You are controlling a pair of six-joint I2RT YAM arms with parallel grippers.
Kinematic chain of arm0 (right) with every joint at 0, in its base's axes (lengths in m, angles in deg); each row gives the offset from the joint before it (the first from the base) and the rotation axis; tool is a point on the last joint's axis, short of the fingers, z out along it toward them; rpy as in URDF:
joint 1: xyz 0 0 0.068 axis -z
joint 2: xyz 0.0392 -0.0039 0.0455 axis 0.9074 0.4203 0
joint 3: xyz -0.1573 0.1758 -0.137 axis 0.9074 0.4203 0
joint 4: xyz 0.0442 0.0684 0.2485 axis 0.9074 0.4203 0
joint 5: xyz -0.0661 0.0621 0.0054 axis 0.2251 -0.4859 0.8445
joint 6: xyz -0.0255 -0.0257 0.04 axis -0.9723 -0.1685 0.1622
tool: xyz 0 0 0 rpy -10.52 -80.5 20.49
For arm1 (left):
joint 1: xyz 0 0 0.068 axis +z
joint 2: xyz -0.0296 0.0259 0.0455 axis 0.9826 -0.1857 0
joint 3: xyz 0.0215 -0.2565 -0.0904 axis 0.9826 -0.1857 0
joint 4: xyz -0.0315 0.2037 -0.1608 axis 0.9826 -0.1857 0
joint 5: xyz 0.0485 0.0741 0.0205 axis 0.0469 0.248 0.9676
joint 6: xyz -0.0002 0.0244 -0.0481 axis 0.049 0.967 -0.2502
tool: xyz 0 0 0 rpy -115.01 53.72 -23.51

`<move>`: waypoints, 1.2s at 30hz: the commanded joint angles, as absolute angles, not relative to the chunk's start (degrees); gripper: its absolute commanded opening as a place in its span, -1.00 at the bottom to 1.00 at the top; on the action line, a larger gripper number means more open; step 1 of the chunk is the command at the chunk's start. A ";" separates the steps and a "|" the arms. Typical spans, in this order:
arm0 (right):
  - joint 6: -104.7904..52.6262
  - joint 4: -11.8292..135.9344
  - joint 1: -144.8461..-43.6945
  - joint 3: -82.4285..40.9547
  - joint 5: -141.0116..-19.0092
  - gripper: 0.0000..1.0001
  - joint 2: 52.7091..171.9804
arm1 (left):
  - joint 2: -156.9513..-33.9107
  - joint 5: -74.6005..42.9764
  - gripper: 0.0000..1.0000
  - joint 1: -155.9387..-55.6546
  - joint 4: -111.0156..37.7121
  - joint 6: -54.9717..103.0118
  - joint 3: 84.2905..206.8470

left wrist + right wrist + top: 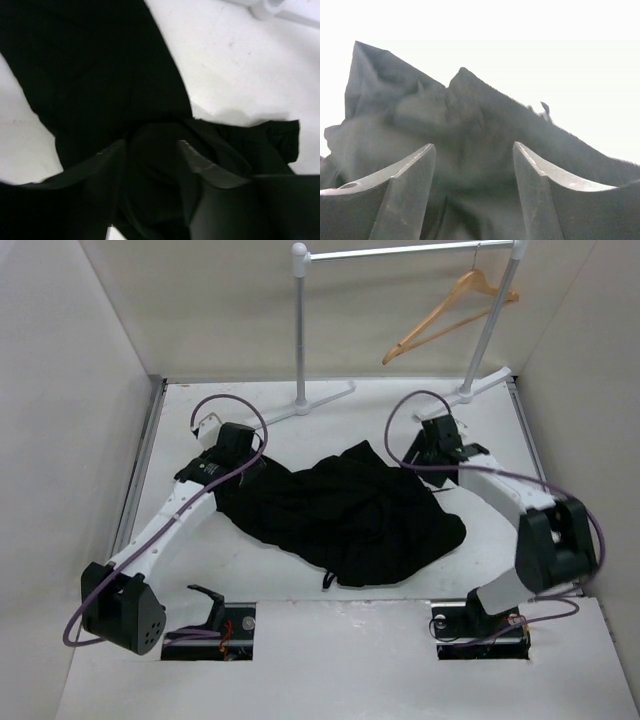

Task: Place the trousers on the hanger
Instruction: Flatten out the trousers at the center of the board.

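Fingers of the right tool (473, 145) are standing wide apart in its wrist view, with a rumpled ridge of the trousers (340, 510) rising just beyond the tips. Cloth is lying under and between the fingers, but neither finger is pressing into it, so this tool is looking released and is gripping nothing.

Over on the other side, the left tool (152, 145) is also showing a clear gap between its fingers. Black fabric is filling that gap and spreading away beneath it. The dark cloth against dark fingers is making contact hard to read, yet nothing is looking pinched, so I am judging this tool released as well, moving well above the cloth.

As for progress, very little is showing as done. The trousers are lying in a loose, crumpled heap in the middle of the worktop (380, 415), between the two tools, with the left tool at the heap's far-left side and the right tool at its far-right side. The hanger (450, 312) is hanging bare from the rail stand (400, 252) above the far right corner, well apart from the fabric. Straightening the legs, lifting them and draping them over the crossbar are all remaining, by my reading.
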State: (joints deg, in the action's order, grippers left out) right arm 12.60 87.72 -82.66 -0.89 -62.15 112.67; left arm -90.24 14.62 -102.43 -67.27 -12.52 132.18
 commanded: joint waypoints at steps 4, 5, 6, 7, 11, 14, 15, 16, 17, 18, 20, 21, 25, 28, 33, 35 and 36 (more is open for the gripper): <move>4.03 85.09 -82.76 -15.48 -64.71 0.61 131.00 | -86.30 5.99 0.11 -97.63 -68.20 -13.36 129.04; 3.41 86.75 -82.76 -16.90 -64.64 0.63 132.76 | -86.03 5.11 0.14 -96.75 -68.37 -12.92 128.69; 3.40 88.16 -82.68 -17.52 -64.11 0.63 133.82 | -85.94 3.89 0.15 -95.78 -68.64 -12.48 128.25; 3.58 88.78 -82.76 -17.52 -63.32 0.60 134.18 | -86.03 2.40 0.16 -94.90 -68.90 -12.04 127.81; 4.02 90.45 -83.03 -17.26 -64.01 0.16 135.93 | -87.78 -3.67 0.19 -94.37 -68.20 -11.51 125.87; 4.19 92.04 -82.42 -17.97 -68.84 -0.56 137.87 | -90.33 -6.93 0.19 -95.60 -69.42 -10.20 125.61; 4.63 91.52 -81.28 -17.09 -69.98 -0.76 136.74 | -90.60 -7.20 0.19 -95.86 -69.78 -10.10 125.43; 5.68 90.91 -80.66 -15.95 -69.82 -0.88 134.99 | -90.69 -7.46 0.20 -96.21 -69.78 -9.84 124.91; 6.38 90.29 -79.87 -14.72 -68.69 -0.93 132.63 | -90.60 -7.72 0.21 -96.65 -69.08 -9.84 124.29; 7.00 90.11 -79.17 -13.58 -66.68 -0.96 130.08 | -90.51 -7.90 0.22 -97.09 -68.38 -10.01 124.11; 7.44 90.46 -76.97 -11.91 -63.68 -1.00 125.07 | -91.12 -9.21 0.21 -98.67 -66.89 -10.10 124.20; 7.62 90.55 -75.40 -11.03 -62.89 -1.00 122.78 | -91.82 -10.44 0.21 -99.72 -66.36 -10.28 124.55; 8.67 90.55 -69.16 -6.64 -61.47 -1.00 113.47 | -94.38 -11.16 0.16 -102.80 -66.09 -10.80 125.26; 9.11 90.46 -66.60 -3.21 -61.47 -1.00 108.27 | -96.57 -11.07 -0.01 -103.95 -63.99 -11.77 125.52; 10.52 89.06 -67.20 1.71 -62.35 -1.00 104.57 | -102.54 -12.30 -0.06 -106.05 -55.38 -15.02 128.32; 10.96 88.53 -68.17 2.60 -63.31 -1.00 103.51 | -105.18 -12.56 0.08 -107.46 -53.88 -15.38 130.52; 10.96 88.61 -68.43 2.69 -63.58 -1.00 103.34 | -106.06 -12.65 0.11 -108.07 -53.26 -15.46 131.22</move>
State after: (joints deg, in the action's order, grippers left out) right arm 9.65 90.67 -67.25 2.15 -62.89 105.06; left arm -104.73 -11.47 -106.30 -58.70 -13.83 127.20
